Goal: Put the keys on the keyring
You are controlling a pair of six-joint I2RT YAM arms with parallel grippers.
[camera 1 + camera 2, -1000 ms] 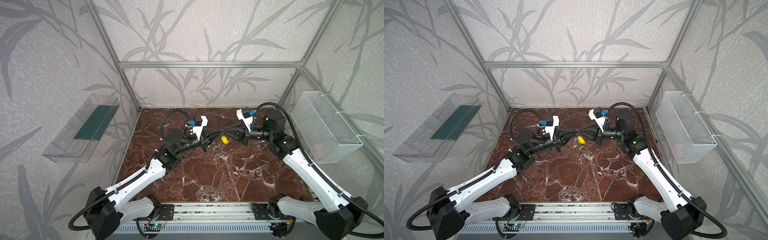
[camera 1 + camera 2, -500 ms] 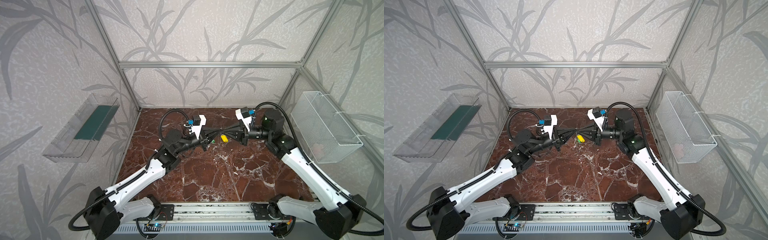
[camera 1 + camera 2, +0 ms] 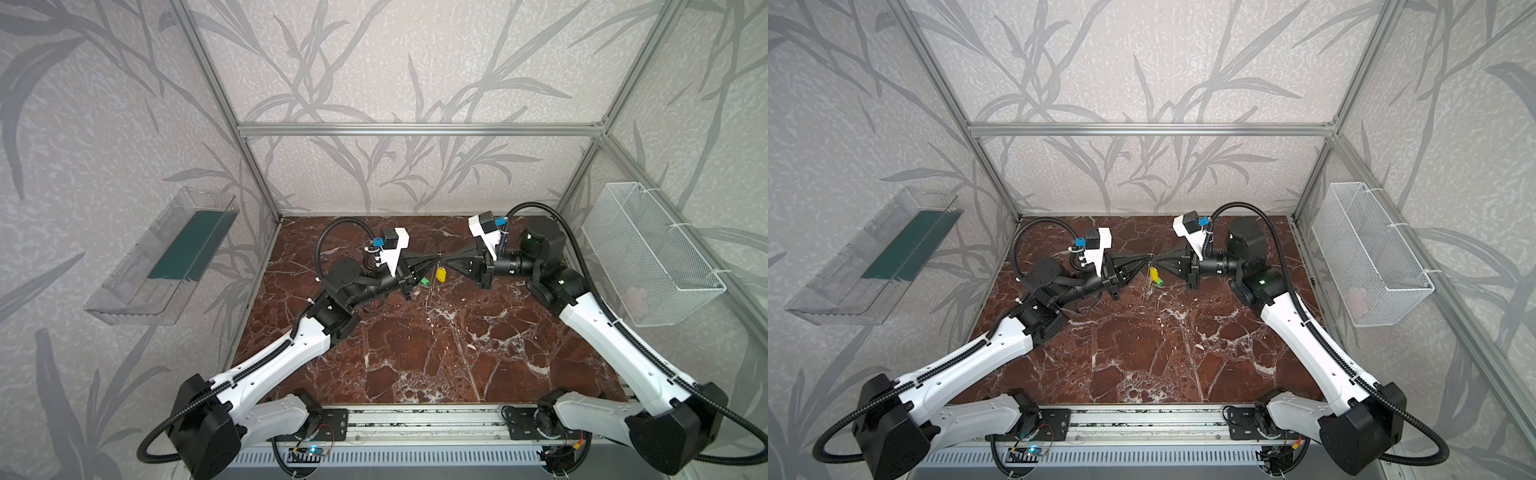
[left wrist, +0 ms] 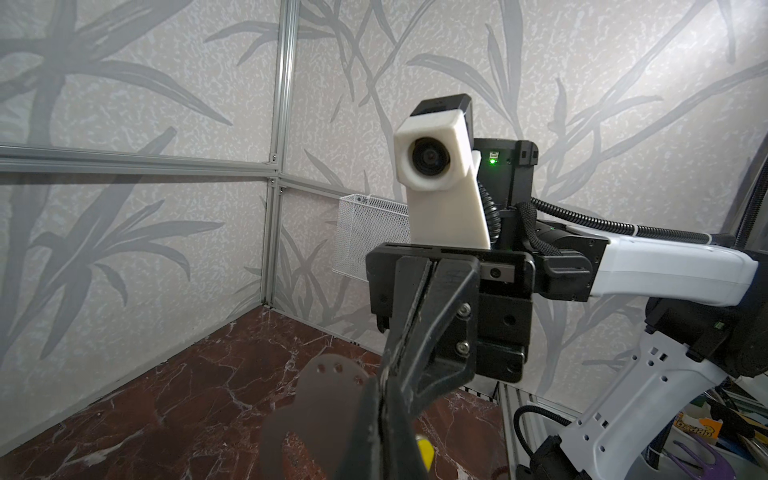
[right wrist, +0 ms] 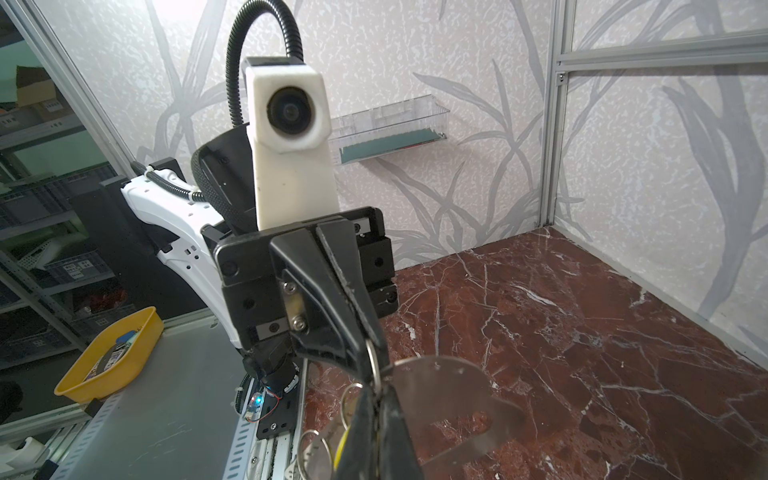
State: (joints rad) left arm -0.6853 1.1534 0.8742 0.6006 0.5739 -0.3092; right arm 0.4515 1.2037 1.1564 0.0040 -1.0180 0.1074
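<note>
White arm shells (image 3: 291, 349), black joints (image 3: 345, 278), ribbed black cables (image 5: 231, 75), white camera housings (image 5: 291, 166).

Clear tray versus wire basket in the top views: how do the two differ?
The tray is clear plastic; the basket is white wire mesh. The tray hangs on the robot's left side, the basket on its right. The tray holds a dark green sheet; the basket holds something pale, too faint to name. Both are oblong, open-topped and wall-hung.
</note>
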